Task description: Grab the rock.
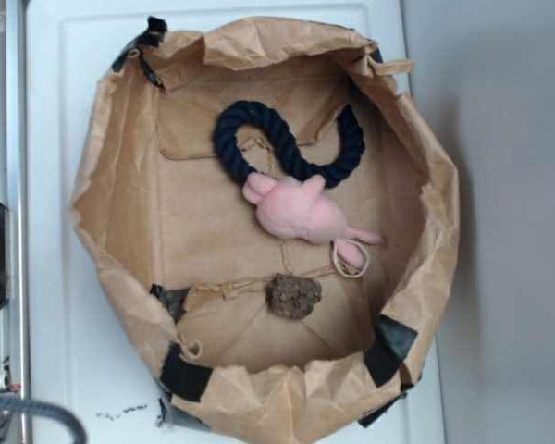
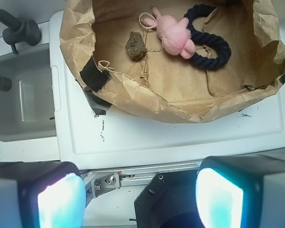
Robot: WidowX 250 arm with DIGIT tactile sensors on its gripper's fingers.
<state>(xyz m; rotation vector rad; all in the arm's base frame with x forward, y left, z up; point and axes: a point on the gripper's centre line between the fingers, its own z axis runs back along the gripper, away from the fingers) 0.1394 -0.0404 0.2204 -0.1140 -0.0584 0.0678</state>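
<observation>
My pincer (image 2: 140, 197) is wide apart, with nothing between its two fingers (image 2: 61, 202), and it hangs well back from the paper bag (image 1: 120, 185), over the edge of the white counter (image 2: 180, 137). I think it stays open like that so it is ready to close around something. The rock (image 1: 293, 296) is what I want. It is a small, bumpy, dark brown lump, and it lies on the flat bottom of the bag, near the low side wall with the black tape (image 1: 185, 377). The bag's sides are rolled down and taped, I guess so they stand up like a little fence and keep the things from rolling off. Just beside the rock, but not touching it, is a pink toy bunny (image 1: 301, 211) with a little white loop (image 1: 350, 261) by its foot. The bunny leans on a curvy dark blue rope farther back. The rock has free floor around it, so I judge I can come down on it from above without bumping the bunny. A grey tub (image 2: 23, 95) sits off to one side of the counter. I have not started the reach yet; the rock is far ahead of me. The rough skin of the rock should help my fingers hold it.
</observation>
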